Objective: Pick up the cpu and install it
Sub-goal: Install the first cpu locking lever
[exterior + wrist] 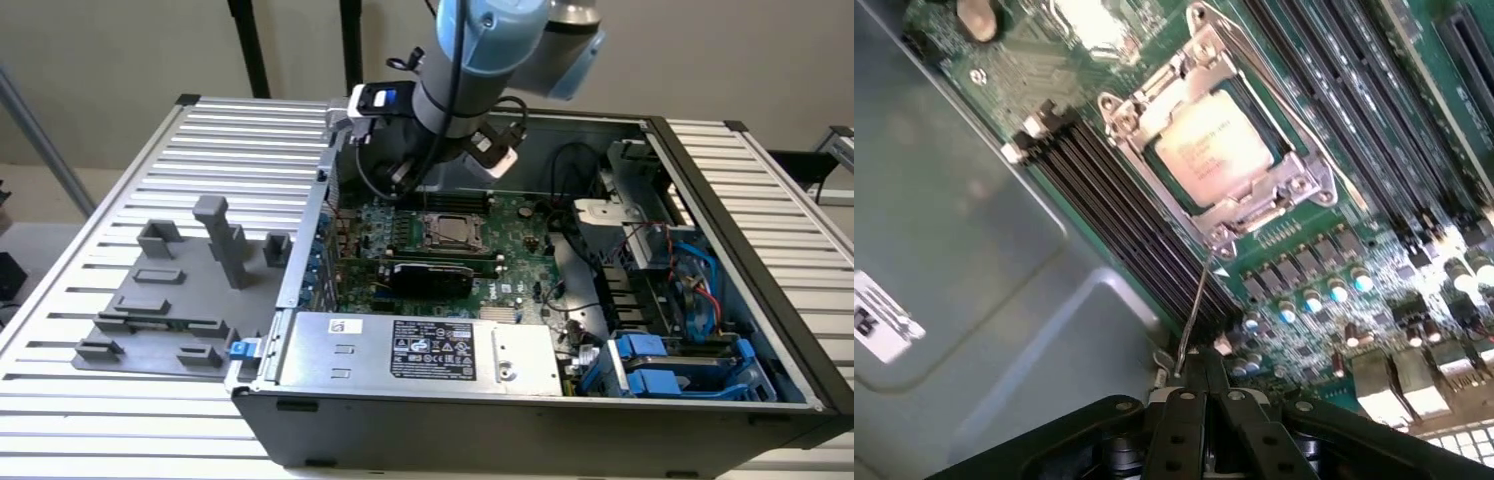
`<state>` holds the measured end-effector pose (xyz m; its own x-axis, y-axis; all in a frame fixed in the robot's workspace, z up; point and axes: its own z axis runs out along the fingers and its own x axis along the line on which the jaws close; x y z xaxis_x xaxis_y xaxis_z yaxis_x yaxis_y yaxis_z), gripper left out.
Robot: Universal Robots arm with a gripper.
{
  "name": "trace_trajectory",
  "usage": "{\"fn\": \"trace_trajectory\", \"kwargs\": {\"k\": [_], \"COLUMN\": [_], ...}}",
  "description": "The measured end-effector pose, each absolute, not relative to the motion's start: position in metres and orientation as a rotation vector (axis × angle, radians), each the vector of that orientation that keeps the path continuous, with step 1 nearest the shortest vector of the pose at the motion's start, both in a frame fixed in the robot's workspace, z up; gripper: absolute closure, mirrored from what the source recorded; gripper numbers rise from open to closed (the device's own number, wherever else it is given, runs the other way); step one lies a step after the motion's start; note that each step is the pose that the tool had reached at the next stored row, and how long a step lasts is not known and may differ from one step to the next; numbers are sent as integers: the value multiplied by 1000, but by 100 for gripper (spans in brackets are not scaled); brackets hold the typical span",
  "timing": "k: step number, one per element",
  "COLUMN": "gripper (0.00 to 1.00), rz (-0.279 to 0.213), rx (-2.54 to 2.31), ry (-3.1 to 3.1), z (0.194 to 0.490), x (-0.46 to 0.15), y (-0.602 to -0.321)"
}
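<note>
Silver-grey square cpu [1212,150] is sitting in its steel socket frame [1294,185], so the black gripper [1202,392], pinched shut, is hovering right by the thin latch lever [1196,300], around eleven o'clock of the frame in the exterior view.

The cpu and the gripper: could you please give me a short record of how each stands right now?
cpu: lies in the socket on the motherboard, not held
gripper: shut, above the motherboard beside the socket
lever: thin rod from the socket to the gripper's tips; grip unclear
case: open, on a slatted table
</note>
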<state>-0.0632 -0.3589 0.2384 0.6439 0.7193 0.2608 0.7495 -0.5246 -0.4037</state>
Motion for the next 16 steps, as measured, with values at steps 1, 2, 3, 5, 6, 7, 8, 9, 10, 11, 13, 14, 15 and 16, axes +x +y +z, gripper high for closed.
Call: {"fn": "trace_trajectory", "kwargs": {"k": [1, 2, 3, 5, 6, 7, 8, 9, 10, 11, 13, 14, 15, 16], "gripper": [89, 89, 89, 89, 89, 89, 89, 89, 89, 89, 89, 89, 89, 89], "rz": [-90, -97, -105, -124, -134, -144, -151, -155, -160, -164, -166, -166, -164, -162], "rx": [-2381, -2383, -2384, -2387, -2389, -2390, -2392, -2393, -2394, -2395, -2396, -2399, -2403, -2407], "ry": [-1150, -1153, -1156, -1163, -1167, -1170, -1173, -1175, -1177, -1178, -1180, -1182, -1183, -1185], "z": [238, 238, 238, 238, 238, 238, 237, 237, 236, 235, 233, 232, 231, 230], "x": [-59, -56, -52, -45, -41, -40, -40, -40, -40, -40, -40, -42, -43, -44], "y": [-359, -359, -359, -359, -359, -359, -359, -359, -359, -359, -359, -359, -358, -358]}}
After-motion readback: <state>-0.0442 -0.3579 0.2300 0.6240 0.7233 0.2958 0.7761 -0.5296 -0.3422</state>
